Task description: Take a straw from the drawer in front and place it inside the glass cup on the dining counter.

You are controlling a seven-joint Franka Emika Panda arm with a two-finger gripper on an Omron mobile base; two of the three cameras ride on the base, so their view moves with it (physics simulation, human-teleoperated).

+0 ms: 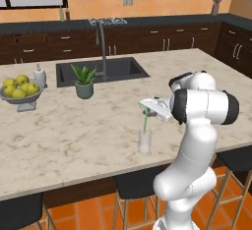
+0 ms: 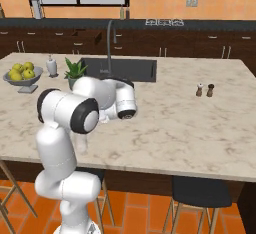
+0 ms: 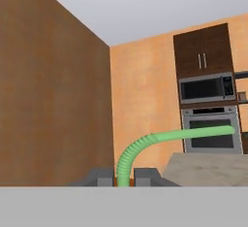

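On the beige dining counter (image 1: 88, 130), near its front edge, stands the clear glass cup (image 1: 144, 142). My gripper (image 1: 147, 109) hovers just above it, shut on the light-green straw (image 1: 145, 122). The straw hangs down from the jaws, and its lower end reaches the cup's mouth. In the hand view the straw (image 3: 145, 143) rises between my fingertips (image 3: 99, 176) and bends off to the right, with the gripper (image 3: 123, 177) closed around its stem. In the right base view my own arm hides the hand, and the glass cup (image 2: 81, 144) shows only faintly. Among the far cabinets one dark drawer (image 2: 85, 36) seems pulled out.
A dark inset sink (image 1: 103, 71) with a tall faucet (image 1: 102, 42) lies at the counter's far side. A potted plant (image 1: 83, 81), a soap bottle (image 1: 39, 75) and a bowl of apples (image 1: 19, 92) stand left of it. Two small shakers (image 2: 205, 89) are at the right. Stools line the near edge.
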